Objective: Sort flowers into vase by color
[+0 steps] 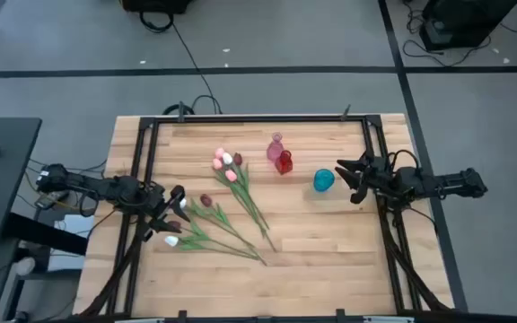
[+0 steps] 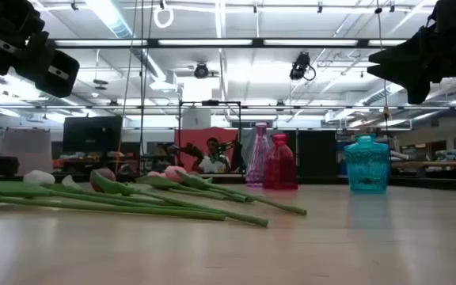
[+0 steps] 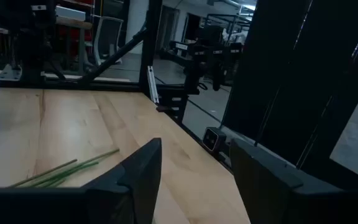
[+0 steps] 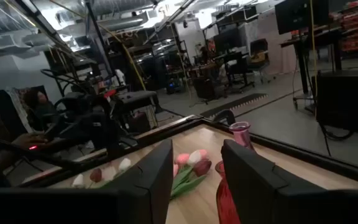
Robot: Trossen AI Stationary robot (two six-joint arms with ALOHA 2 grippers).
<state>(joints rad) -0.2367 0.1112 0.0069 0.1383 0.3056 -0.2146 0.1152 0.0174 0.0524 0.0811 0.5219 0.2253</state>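
Several artificial tulips lie flat on the wooden table, stems converging toward the near right. Their pink heads are farthest back, a maroon head lies mid-left and a white head near left. A pink vase, a red vase and a teal vase stand upright right of them. My left gripper hangs open above the left heads, clear of the table in the low view. My right gripper hangs open just right of the teal vase, also raised.
Black frame rails run along the table's left, far and right sides. Bare wood lies near and right of the stems. In the right wrist view a person sits beyond the table.
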